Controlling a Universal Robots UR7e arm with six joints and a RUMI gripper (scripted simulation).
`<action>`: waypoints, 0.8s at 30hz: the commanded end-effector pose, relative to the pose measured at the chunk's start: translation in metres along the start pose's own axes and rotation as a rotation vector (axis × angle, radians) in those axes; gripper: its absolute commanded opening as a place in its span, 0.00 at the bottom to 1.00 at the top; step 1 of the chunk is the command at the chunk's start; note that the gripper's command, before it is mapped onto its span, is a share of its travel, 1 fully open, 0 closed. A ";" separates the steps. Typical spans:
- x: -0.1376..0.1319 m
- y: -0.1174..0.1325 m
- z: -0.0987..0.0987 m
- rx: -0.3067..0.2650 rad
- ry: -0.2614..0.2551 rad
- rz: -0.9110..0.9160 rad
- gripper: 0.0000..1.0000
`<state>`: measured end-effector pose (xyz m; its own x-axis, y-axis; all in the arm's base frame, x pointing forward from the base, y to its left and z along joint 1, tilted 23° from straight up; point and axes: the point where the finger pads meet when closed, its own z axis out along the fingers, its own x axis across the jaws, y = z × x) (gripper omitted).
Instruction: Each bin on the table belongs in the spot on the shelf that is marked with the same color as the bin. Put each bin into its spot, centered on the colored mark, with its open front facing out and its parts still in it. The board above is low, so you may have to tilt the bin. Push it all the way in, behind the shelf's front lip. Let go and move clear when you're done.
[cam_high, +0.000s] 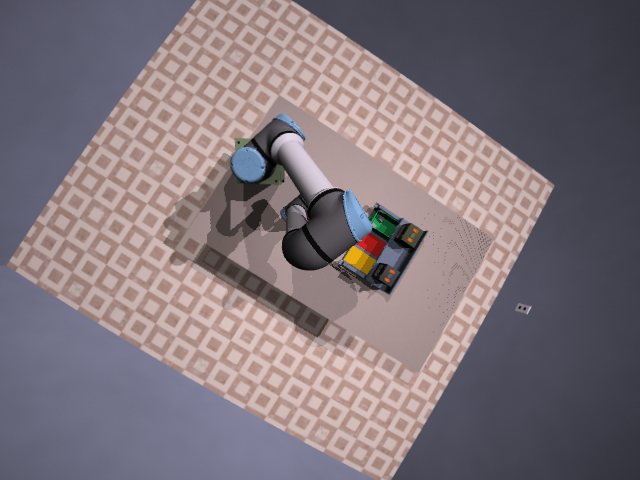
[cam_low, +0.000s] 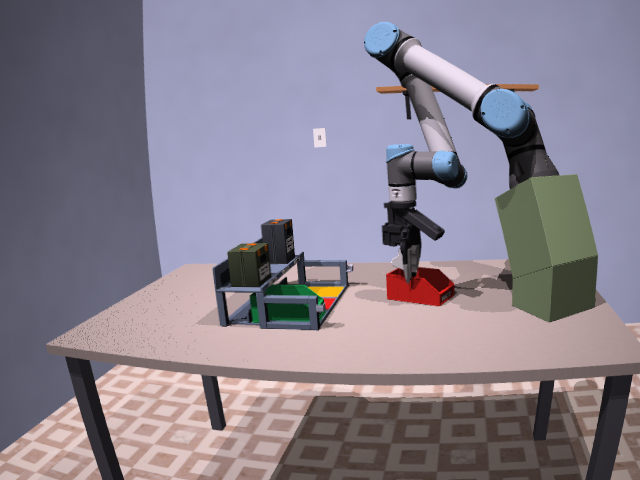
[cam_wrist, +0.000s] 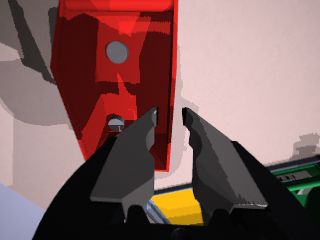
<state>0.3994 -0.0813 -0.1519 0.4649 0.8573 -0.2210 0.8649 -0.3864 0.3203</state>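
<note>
The red bin (cam_low: 413, 290) (cam_wrist: 112, 90) stands upright on the table, its low open front facing the robot's base. Two round grey parts lie in it. My gripper (cam_low: 410, 280) (cam_wrist: 170, 108) points down at the bin; its fingers are slightly apart, one on each side of the top of one side wall, with gaps visible and nothing gripped. The green bin (cam_high: 383, 224) (cam_low: 284, 305) is in the shelf (cam_high: 395, 254) (cam_low: 262, 312), under the low board at its back. The red mark (cam_high: 371, 244) (cam_low: 328, 303) and yellow mark (cam_high: 360, 259) (cam_low: 331, 291) (cam_wrist: 180, 207) are uncovered. No yellow bin is visible.
An olive box (cam_high: 411, 235) (cam_low: 249, 266) and a dark grey box (cam_high: 386, 274) (cam_low: 279, 240) stand on the shelf's upper board. Raised side rails flank the shelf. The green pedestal (cam_low: 553, 248) is at the robot's base, and an orange-brown wall board (cam_low: 390, 89) is behind the arm.
</note>
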 end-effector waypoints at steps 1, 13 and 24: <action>0.000 0.003 0.009 -0.005 0.001 0.002 0.15; 0.000 0.003 0.016 -0.005 0.001 0.001 0.15; 0.000 0.002 0.017 -0.004 0.001 0.000 0.15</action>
<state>0.4026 -0.0864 -0.1664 0.4643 0.8577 -0.2209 0.8649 -0.3854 0.3215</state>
